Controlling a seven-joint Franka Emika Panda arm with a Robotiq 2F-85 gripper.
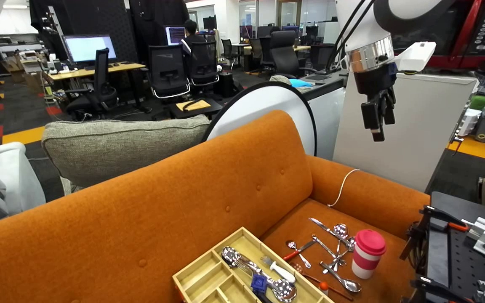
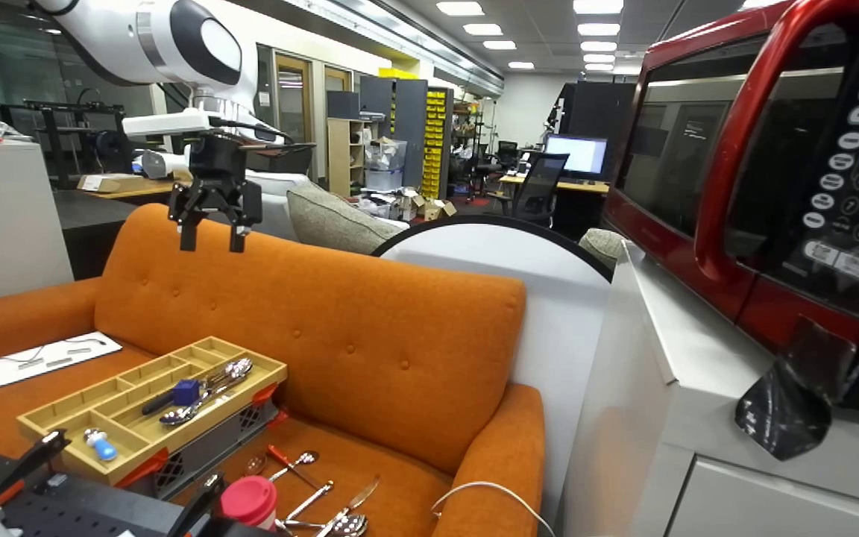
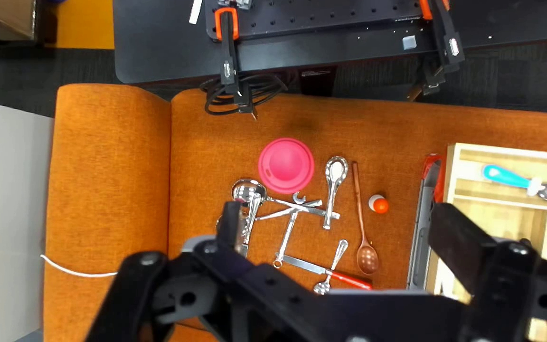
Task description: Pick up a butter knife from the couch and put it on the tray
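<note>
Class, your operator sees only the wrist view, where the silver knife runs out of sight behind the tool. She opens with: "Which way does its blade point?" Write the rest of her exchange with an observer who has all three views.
Observer: In both exterior views, the silver knife points its blade toward the couch backrest.
Operator: Good. What is under the round pink lid?
Observer: An upright white cup with a pink band, as an exterior view shows.
Operator: My picture cuts off part of the tray. Name one thing I miss there.
Observer: A blue block, visible in both exterior views.
</note>
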